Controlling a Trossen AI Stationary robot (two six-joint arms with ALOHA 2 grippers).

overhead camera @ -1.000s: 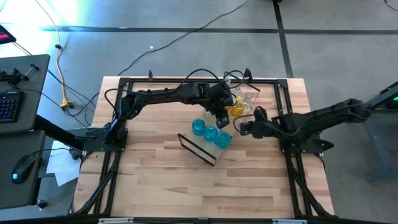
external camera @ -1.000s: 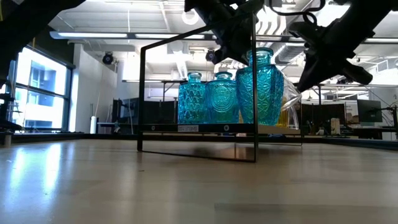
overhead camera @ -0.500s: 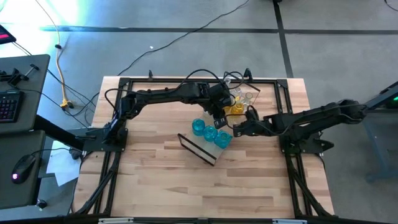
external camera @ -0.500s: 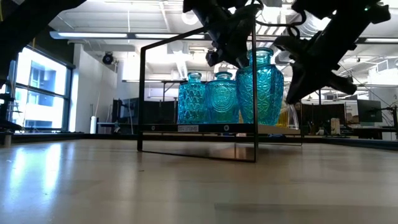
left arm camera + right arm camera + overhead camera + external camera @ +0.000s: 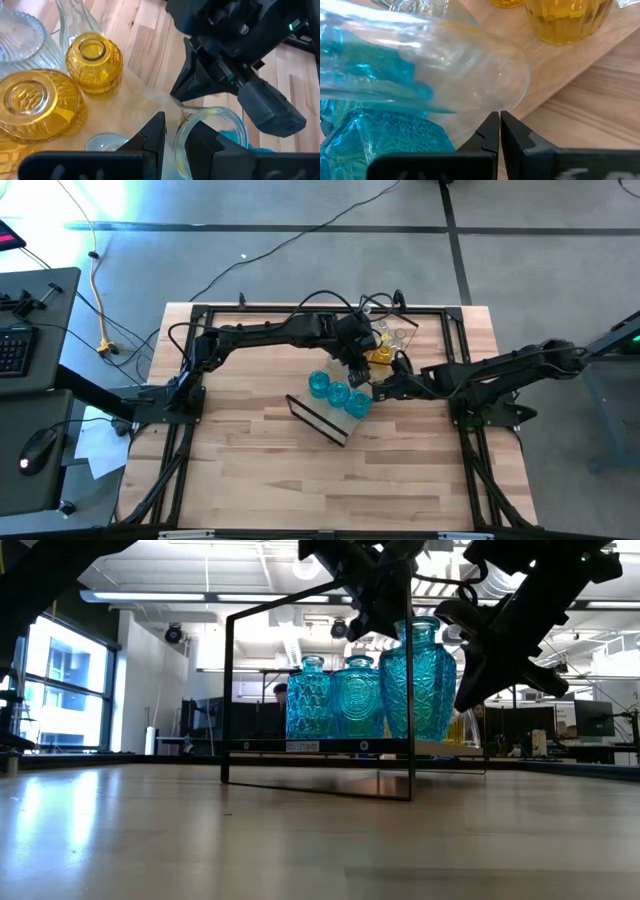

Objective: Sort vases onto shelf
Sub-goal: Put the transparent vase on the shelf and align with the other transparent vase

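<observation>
The shelf [image 5: 322, 421] lies slantwise mid-table. Three teal vases [image 5: 339, 394] stand in a row on its near end [image 5: 345, 695]. Amber vases [image 5: 381, 356] [image 5: 95, 62] and clear ones [image 5: 400, 337] stand on its far end. My left gripper [image 5: 356, 372] [image 5: 176, 137] hovers between the two groups, shut on a clear vase [image 5: 215, 125] [image 5: 445, 65]. My right gripper [image 5: 379, 392] [image 5: 495, 120] is shut. It comes slanting steeply down from the table's right, with its tips right at that vase's rounded end [image 5: 512, 80]. My left gripper pinches the clear vase's mouth rim [image 5: 181, 131], with one finger [image 5: 200, 142] inside the opening and the other [image 5: 155, 132] outside. It comes from above, slanting down. The vase hangs below the fingers over the board, tilted. My right gripper's shut tips sit against or just short of the vase's rounded end; I cannot tell if they touch.
Both arms crowd the middle of the shelf, with teal vases close on the near side and amber ones on the far side. Black wire frames [image 5: 320, 690] rise at the shelf's ends. Black rails [image 5: 300, 310] edge the tabletop. Bare wood lies toward the near edge [image 5: 330, 480].
My right gripper has moved toward the table's left, closing in on the shelf and the clear vase held by my left gripper. In the low view it has also come lower beside the nearest teal vase. My left gripper has barely shifted.
</observation>
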